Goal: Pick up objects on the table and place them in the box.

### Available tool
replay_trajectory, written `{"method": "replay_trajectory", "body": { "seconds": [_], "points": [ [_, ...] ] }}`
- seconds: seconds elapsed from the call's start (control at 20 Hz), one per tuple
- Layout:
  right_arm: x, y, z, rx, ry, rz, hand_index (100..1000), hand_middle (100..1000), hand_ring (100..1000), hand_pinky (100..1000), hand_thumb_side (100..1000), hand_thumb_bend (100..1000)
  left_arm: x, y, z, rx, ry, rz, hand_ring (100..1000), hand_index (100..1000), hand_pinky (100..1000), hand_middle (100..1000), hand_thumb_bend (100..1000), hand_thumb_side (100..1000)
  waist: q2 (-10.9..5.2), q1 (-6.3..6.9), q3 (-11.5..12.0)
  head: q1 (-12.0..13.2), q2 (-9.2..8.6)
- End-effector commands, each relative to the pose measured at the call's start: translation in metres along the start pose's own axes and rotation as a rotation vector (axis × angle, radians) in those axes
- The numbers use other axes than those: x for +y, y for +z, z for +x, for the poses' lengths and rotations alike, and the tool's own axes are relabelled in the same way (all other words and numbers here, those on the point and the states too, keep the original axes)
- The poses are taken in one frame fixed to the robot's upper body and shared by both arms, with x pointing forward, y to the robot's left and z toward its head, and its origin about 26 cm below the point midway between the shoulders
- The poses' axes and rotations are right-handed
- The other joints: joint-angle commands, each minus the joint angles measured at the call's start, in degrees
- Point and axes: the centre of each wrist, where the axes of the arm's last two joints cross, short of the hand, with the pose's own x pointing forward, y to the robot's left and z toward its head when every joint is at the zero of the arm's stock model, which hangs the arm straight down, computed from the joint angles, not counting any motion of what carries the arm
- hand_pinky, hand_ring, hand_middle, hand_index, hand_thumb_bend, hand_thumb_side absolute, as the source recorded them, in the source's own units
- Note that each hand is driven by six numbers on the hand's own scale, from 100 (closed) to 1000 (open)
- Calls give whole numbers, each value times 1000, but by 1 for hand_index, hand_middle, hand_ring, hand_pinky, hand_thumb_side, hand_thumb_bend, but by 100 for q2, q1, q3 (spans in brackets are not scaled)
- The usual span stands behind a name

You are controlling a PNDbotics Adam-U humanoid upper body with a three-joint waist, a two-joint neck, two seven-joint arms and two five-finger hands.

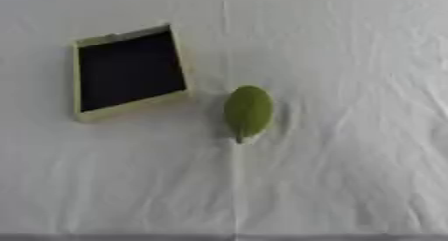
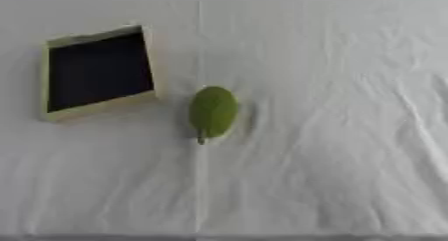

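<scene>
a green oval fruit [image 1: 248, 111] is seen lying near the middle of the table [image 1: 350, 135], on a creased white cloth. just beside it, to the left, a shallow box [image 1: 129, 71] with a dark inside is set. neither robot hand is shown, so their state cannot be told.

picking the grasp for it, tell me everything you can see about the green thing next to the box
The green object is a smooth, matte, oval thing tapering to a small point at its near end, like a fruit or a leaf. It lies flat on the white cloth, long axis running near to far, just right of the box and slightly nearer, apart from it. Only the cloth touches it; no hand is in view.
</scene>
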Motion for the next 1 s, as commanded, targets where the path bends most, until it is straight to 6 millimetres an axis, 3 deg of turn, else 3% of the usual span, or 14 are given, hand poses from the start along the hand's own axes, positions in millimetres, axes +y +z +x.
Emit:
{"method": "replay_trajectory", "body": {
  "seconds": [0.05, 0.6, 1.0],
  "points": [
    [-6, -15, 13, -68, 81, 101, 891, 831, 830, 832, 408, 100, 3, -6, 6, -33, -9, -5, 779, 713, 748, 618, 181, 541, -109, -8, 4, -2, -43],
    [-6, -44, 33, -274, 355, 560, 879, 845, 840, 808, 427, 199, 2, -6, 6, -32, -7, -19, 780, 713, 748, 618, 181, 541, -149, -53, 40, -35, -71],
    [6, -57, 41, -396, 492, 803, 875, 838, 835, 798, 485, 235, 1, -6, 6, -30, -2, -29, 780, 712, 748, 618, 179, 542, -161, -65, 70, -84, -70]
  ]
}}
